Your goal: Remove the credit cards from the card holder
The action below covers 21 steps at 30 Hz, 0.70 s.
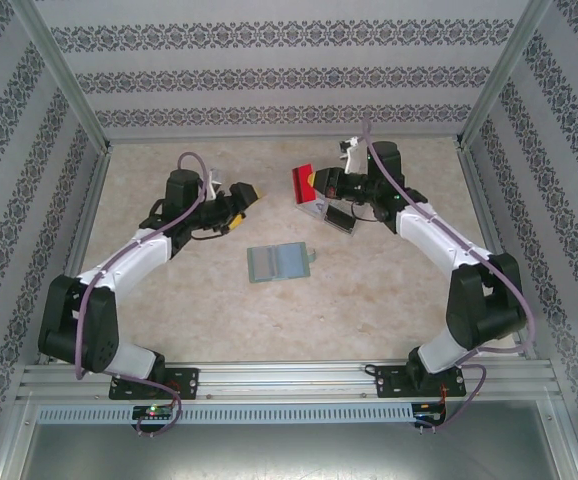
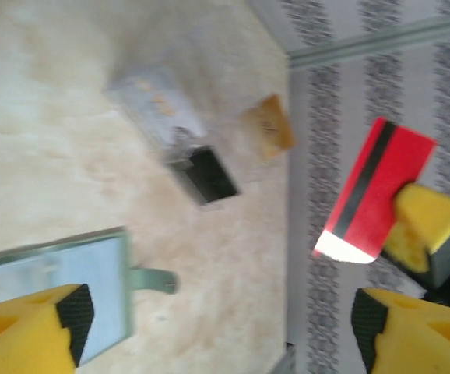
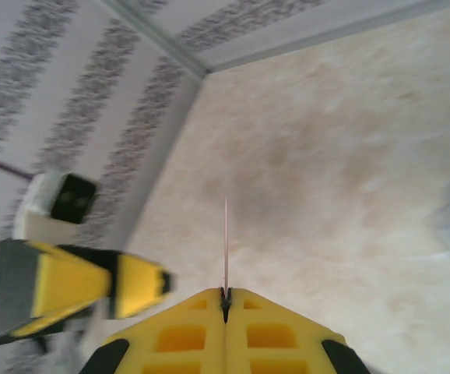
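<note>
The card holder (image 1: 277,262) lies open and flat on the table between the arms, its bluish inner pockets up; it also fills the lower left of the left wrist view (image 2: 54,284). My right gripper (image 1: 316,186) is shut on a red credit card (image 1: 302,183) with a dark stripe (image 2: 377,191), held in the air above the table. In the right wrist view that card (image 3: 226,241) is edge-on between the closed fingers (image 3: 226,294). My left gripper (image 1: 247,200) hangs open just left of the red card, nothing between its fingers (image 2: 34,319). A tan patch shows at the clear plastic tray.
A clear plastic tray (image 2: 159,105) (image 1: 329,215) with a dark item (image 2: 205,175) beside it sits below the right gripper. Patterned walls and metal frame rails (image 1: 279,140) enclose the table. The wallet's strap (image 2: 151,279) sticks out to its right.
</note>
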Available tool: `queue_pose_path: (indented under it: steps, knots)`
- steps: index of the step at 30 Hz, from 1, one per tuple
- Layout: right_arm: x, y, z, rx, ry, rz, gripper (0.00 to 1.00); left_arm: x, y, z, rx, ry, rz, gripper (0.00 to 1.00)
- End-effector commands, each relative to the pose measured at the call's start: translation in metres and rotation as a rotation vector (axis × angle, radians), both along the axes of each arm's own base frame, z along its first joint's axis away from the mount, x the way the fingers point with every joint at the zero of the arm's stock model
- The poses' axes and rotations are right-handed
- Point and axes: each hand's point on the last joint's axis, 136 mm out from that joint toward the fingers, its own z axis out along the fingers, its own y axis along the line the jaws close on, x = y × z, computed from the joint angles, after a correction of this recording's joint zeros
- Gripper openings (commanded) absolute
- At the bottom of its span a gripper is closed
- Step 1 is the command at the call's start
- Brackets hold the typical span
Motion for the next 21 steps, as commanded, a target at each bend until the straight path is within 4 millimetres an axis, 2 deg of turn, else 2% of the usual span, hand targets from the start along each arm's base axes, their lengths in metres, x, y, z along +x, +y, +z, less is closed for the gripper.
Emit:
queue_pose_path:
  steps: [1,4,6,10,15,21]
  knots:
    - [0.019,-0.035,-0.028,-0.28,-0.102,-0.017,0.0,-0.012,0.042,-0.016,0.241,0.048,0.053,0.94]
    - [0.035,-0.056,-0.028,-0.357,-0.152,-0.01,0.0,-0.013,0.069,-0.017,0.376,0.056,0.097,1.0]
    - [0.041,-0.063,-0.028,-0.397,-0.184,0.02,0.0,-0.013,0.085,-0.016,0.444,0.073,0.127,1.0]
    - [0.041,-0.073,-0.045,-0.546,-0.243,0.115,0.0,-0.011,0.105,-0.006,0.457,0.086,0.139,1.0]
    - [0.039,-0.082,-0.059,-0.687,-0.285,0.207,0.0,-0.012,0.121,0.001,0.488,0.08,0.143,0.99]
    - [0.038,-0.09,-0.077,-0.819,-0.29,0.341,0.0,-0.015,0.125,0.0,0.503,0.084,0.124,1.0]
